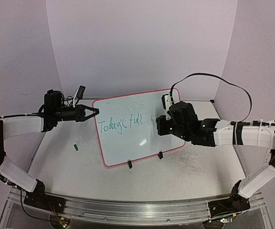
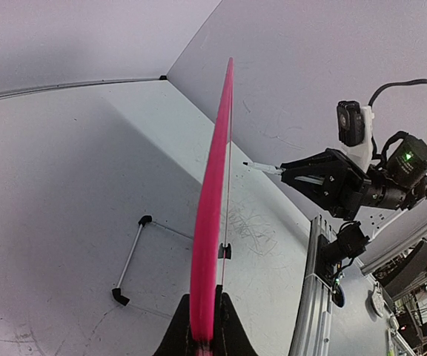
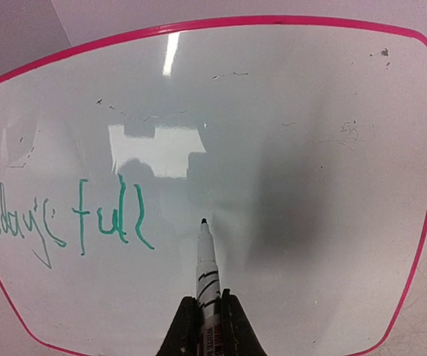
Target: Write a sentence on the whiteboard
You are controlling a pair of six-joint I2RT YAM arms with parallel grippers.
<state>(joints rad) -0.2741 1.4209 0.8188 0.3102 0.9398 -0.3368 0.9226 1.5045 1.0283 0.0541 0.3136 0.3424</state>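
Note:
The whiteboard point(image 1: 137, 119) with a red-pink frame stands tilted on two black clip feet mid-table. Green writing point(image 1: 119, 124) on it reads "Today's full"; it also shows in the right wrist view point(image 3: 65, 226). My left gripper point(image 1: 95, 112) is shut on the whiteboard's left edge, seen edge-on as a pink strip point(image 2: 210, 222) between the fingers. My right gripper point(image 1: 162, 125) is shut on a white marker pen point(image 3: 207, 271), its dark tip pointing at the board point(image 3: 288, 148) just right of "full"; I cannot tell whether the tip touches.
A small green pen cap point(image 1: 75, 147) lies on the table left of the board. A black-ended wire stand point(image 2: 132, 256) lies behind the board. Pen scribbles mark the table at the right point(image 1: 195, 162). Purple walls close in the back and sides.

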